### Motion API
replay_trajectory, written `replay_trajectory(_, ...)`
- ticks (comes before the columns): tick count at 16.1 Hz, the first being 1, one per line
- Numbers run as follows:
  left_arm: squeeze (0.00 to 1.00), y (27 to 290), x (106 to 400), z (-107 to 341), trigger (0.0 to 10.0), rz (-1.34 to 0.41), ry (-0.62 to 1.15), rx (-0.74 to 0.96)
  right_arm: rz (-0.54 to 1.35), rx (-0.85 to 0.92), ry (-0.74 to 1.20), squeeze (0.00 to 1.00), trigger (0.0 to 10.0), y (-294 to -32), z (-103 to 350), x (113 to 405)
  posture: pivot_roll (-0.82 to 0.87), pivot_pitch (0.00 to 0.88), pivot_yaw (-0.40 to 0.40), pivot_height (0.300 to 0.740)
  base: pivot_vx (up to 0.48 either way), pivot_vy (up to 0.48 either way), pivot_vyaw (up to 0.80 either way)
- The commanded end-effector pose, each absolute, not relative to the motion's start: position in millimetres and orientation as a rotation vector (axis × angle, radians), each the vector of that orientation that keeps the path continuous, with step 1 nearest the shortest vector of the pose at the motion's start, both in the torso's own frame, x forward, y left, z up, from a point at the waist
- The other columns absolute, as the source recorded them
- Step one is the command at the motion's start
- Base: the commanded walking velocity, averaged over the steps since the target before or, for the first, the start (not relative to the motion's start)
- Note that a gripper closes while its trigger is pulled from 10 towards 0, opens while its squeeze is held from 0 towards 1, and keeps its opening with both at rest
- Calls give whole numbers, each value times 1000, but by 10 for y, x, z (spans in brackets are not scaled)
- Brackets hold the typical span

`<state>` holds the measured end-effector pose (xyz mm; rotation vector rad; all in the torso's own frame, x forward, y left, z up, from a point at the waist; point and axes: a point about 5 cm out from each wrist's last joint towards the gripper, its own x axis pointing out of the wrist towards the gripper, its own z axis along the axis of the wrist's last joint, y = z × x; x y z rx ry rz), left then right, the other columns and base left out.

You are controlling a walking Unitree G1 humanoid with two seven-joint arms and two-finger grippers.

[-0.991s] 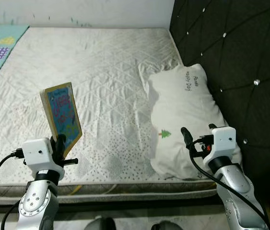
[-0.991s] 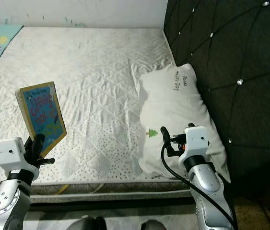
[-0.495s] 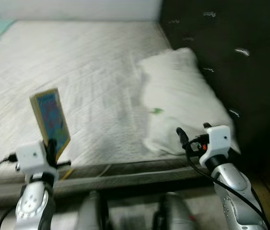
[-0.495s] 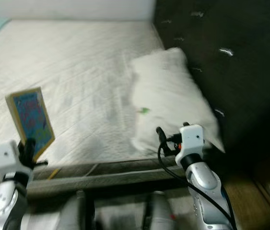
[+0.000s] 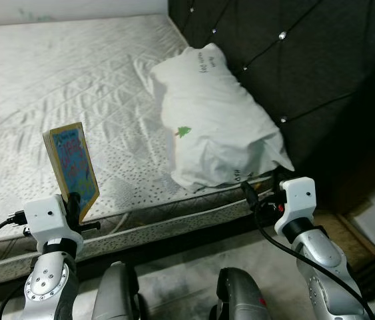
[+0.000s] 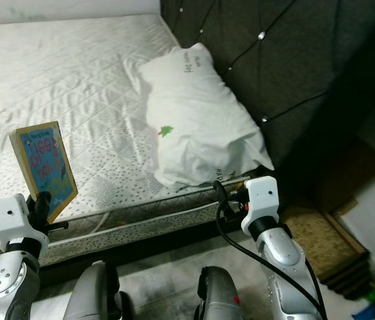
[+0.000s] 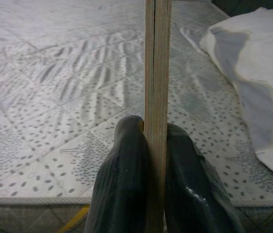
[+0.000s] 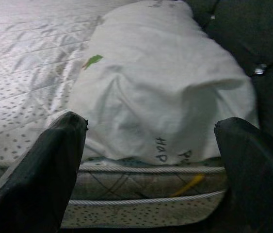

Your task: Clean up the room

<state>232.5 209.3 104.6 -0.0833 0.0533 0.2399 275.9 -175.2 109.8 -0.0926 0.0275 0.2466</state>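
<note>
The left gripper (image 5: 75,203) holds a book (image 5: 72,170) upright, jaws pinching its lower edge from both faces, long axis vertical, above the near edge of the bed (image 5: 74,87). To the right lies a white pillow (image 5: 210,120) against the dark headboard (image 5: 287,60). The right gripper (image 5: 257,197) hangs empty with jaws spread wide, pointed at the pillow's near end; judged from this, the right arm is nearer the pillow.

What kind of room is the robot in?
Most likely a bedroom. There is a big quilted mattress, a white pillow lying on it, and a dark padded headboard behind. The left gripper holds a book.
</note>
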Motion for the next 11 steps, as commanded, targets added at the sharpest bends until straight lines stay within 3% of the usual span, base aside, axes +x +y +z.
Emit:
replay_trajectory(1,0,2123,2324,1140,10000,253,11,-74,254,-99,32,0,10000,-1744,1098,2753,-134,189,-32,618,0,0,0)
replay_trajectory(3,0,2116,2320,1142,10000,250,11,-77,257,-100,33,0,10000,-1744,1099,2750,-134,191,-33,593,0,0,0)
replay_trajectory(9,0,2115,2314,1160,10000,239,-2,-83,262,-103,34,0,10000,-1737,1097,2745,-132,197,-32,593,0,0,0)
replay_trajectory(11,0,2114,2311,1162,10000,237,-3,-83,272,-111,31,0,10000,-1728,1096,2744,-131,196,-32,593,259,0,0)
